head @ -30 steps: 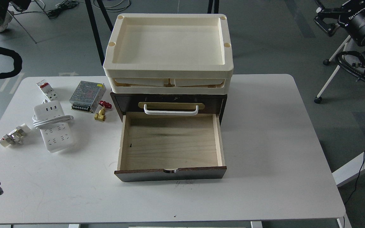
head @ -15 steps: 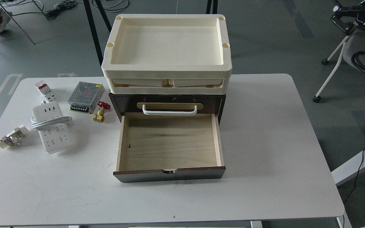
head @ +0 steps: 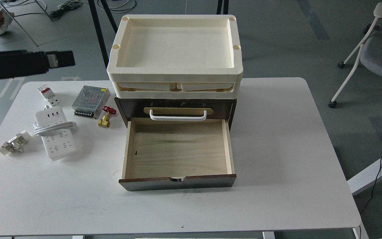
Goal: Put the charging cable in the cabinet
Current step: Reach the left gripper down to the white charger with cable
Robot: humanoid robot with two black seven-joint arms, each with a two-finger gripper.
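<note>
The white table [head: 277, 149] carries everything. On it the dark brown cabinet [head: 176, 108] stands at the centre, its lower drawer [head: 177, 152] pulled out toward 6 o'clock, showing bare pale wood. Cream trays [head: 176, 46] are stacked on the cabinet. The charging cable [head: 55, 132], a white power strip with its cord wrapped around the middle, lies flat on the table at 9 o'clock from the drawer, well apart from it. A metal box [head: 90, 101] lies at 1 o'clock from the strip. The left gripper [head: 58, 59] shows as a dark bar above the table's far left edge; whether it is spread or pressed together cannot be told. The right gripper is out of view.
</note>
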